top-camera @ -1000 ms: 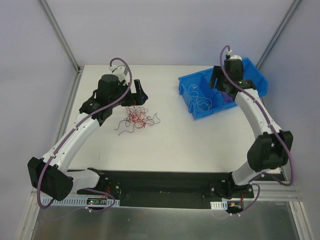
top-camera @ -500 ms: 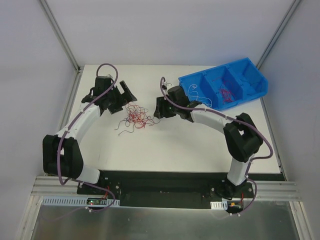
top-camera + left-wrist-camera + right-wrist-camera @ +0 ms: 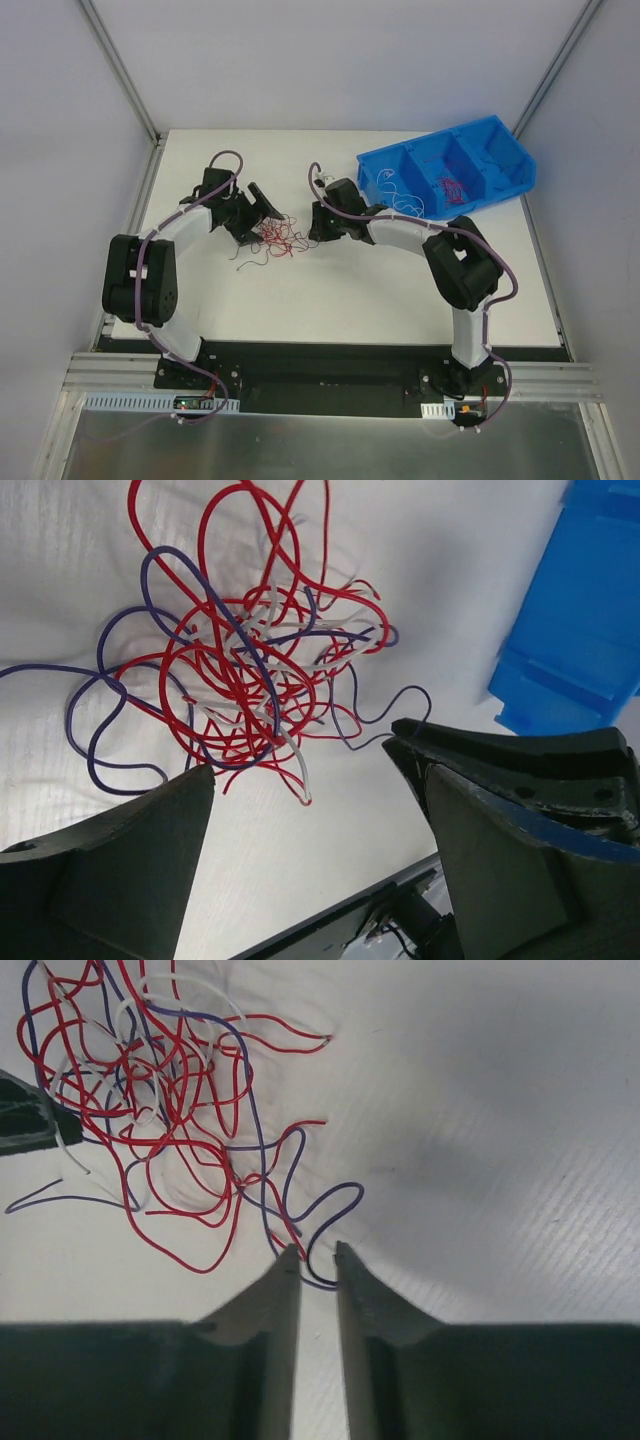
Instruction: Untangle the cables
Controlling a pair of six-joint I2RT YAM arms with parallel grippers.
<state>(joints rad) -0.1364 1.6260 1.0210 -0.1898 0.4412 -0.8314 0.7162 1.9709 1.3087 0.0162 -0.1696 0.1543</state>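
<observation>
Since half a second before, my left hand (image 3: 300,752) had slid closer to the cables (image 3: 248,685) on the table (image 3: 380,290). It was spread wide and empty, the tangle just beyond its fingertips. My right hand (image 3: 312,1252) (barely parted) had one purple strand crossing its narrow gap at the tangle's edge.

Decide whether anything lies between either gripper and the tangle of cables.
Nothing visible does. The left gripper is open with the cables just ahead on the table; the right gripper has its tips at a purple strand on the tangle's edge.
</observation>
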